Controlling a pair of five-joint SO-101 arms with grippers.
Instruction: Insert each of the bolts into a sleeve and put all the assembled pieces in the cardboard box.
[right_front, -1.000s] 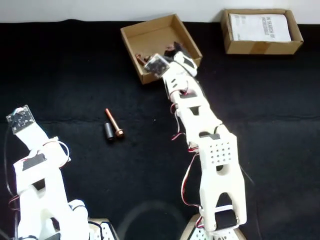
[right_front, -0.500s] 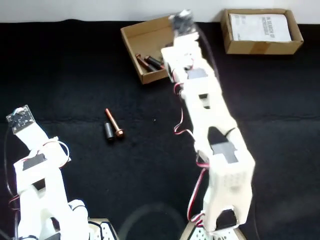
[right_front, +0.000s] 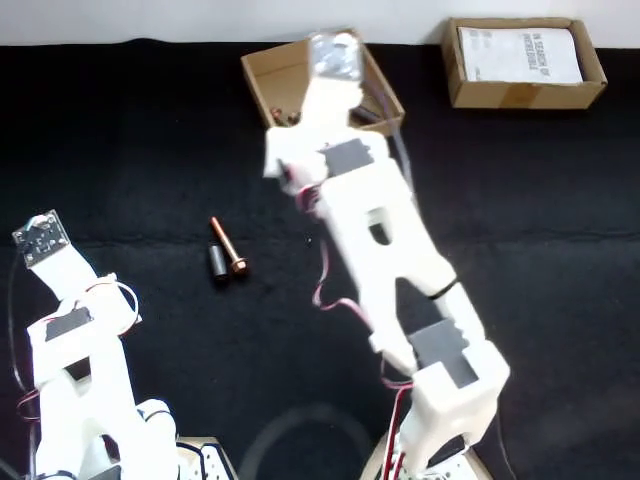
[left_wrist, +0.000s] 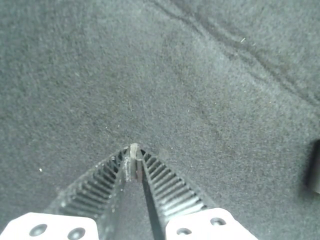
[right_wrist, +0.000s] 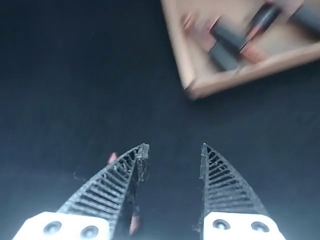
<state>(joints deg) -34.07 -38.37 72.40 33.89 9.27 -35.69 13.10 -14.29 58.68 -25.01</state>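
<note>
Drop-off looks done: assembled copper-and-dark pieces (right_wrist: 235, 42) lie in the brown cardboard box (right_front: 275, 80), upper centre of the high view. The right end effector (right_wrist: 174, 147) is part open, empty; the left end effector (left_wrist: 134, 150) is closed on nothing. We judge next: fetch the loose copper bolt (right_front: 225, 243) and short dark sleeve (right_front: 217, 260), left of centre. Since a second ago the right arm (right_front: 370, 220) has swung leftward and frontward, off the box.

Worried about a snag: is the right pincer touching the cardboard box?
Apart. The right wrist view shows bare black cloth between the open right pincer and the cardboard box.
</note>
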